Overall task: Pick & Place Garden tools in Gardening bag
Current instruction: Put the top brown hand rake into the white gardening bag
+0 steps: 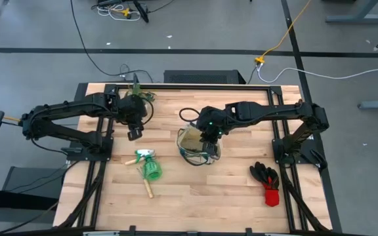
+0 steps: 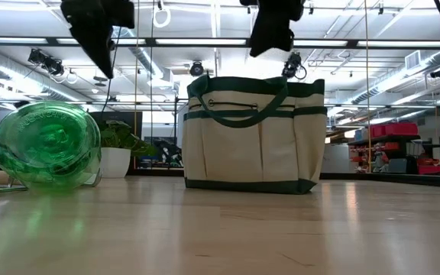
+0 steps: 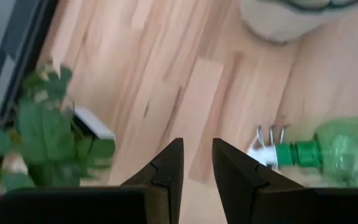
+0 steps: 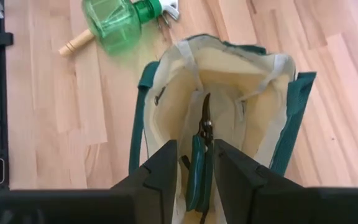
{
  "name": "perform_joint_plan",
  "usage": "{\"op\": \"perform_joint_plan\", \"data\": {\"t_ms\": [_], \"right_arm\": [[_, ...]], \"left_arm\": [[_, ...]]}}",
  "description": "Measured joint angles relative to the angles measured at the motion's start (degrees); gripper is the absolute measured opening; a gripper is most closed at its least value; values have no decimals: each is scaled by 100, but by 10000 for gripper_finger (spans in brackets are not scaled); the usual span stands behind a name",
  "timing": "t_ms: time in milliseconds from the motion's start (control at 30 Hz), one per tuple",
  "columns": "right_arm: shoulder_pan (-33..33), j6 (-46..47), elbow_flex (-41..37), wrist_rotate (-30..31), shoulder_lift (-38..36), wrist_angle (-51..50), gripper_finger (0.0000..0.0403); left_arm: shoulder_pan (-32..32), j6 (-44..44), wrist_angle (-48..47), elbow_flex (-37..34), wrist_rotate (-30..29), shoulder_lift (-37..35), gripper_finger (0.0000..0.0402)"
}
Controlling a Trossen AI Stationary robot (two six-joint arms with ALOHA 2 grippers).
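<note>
The cream gardening bag (image 1: 190, 139) with dark green trim stands upright at mid-table, mouth open. My right gripper (image 4: 196, 146) hangs over the mouth, part open and empty, above the green-handled pruning shears (image 4: 206, 121), which lie in the bag. My left gripper (image 3: 197, 144) hovers empty above the table, its fingers a narrow gap apart, between the potted plant (image 1: 138, 97) and the bright green bottle (image 1: 151, 169). The bottle lies on its side over the wooden-handled rake (image 1: 147, 189). The black-and-red gloves (image 1: 266, 177) lie at the near right. My right gripper has nothing between its two fingers, coming from above and pointing down. The shears lie loose inside the bag. I cannot tell whether their tip rests on the bag's bottom.
The potted plant (image 3: 48, 143) stands by the table's far edge, close to my left gripper. The bag's loop handles (image 2: 239, 107) hang at its sides. Bare wood lies between the bag and the gloves and along the near edge.
</note>
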Motion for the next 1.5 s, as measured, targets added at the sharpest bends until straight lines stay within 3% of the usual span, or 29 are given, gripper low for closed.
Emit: {"op": "perform_joint_plan", "data": {"t_ms": [200,400,733,1100,1500], "right_arm": [[0,-238,229,3,-2,-15,102],[0,-408,281,240,-2,-24,102],[2,-406,281,299,-2,-17,102],[2,-406,281,302,-2,89,102],[0,-253,281,302,-2,495,102]], "left_arm": [[-2,-449,-610,-105,81,-2,92],[-53,-742,-595,-566,827,-2,92],[-742,-1914,-529,-1399,1282,0,92],[-1886,-3058,294,-1882,1451,2,92],[-2771,-3981,855,-2411,1194,0,92]]}}
